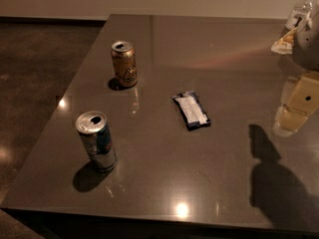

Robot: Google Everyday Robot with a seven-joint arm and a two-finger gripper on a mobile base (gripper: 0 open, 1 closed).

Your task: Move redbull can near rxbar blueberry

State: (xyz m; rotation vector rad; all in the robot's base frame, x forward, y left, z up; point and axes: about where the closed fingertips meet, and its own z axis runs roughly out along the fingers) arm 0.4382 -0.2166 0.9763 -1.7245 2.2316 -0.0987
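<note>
Redbull can [96, 142] upright at the near left of the bench [209, 183], silver top up, well apart from everything else. Rxbar blueberry [191, 110] lying flat around mid-bench, further back and to the right of it. Gold can [124, 63] standing behind on the left, not the one wanted.

End effector [298, 103] out at the right edge above the bench, cream housing only partly in view. Spread or pressed together? Spread. Certainly not pinching the can.

Reach not yet made, by the look of it, and a long one. Best to cross the bench without sweeping the bar along the way. Come in level at the can's mid-height, square to its side. Slim and tall, so probably quick to tip if nudged off-centre. Thin metal too, so close gently. Lift clear, carry across, set down just beside the wrapper, not on it.

On labels: blue panel on the silver can, lettering too blurred to read. White panel on the dark bar wrapper, no words legible. Some emblem on the gold can, unreadable as well.
</note>
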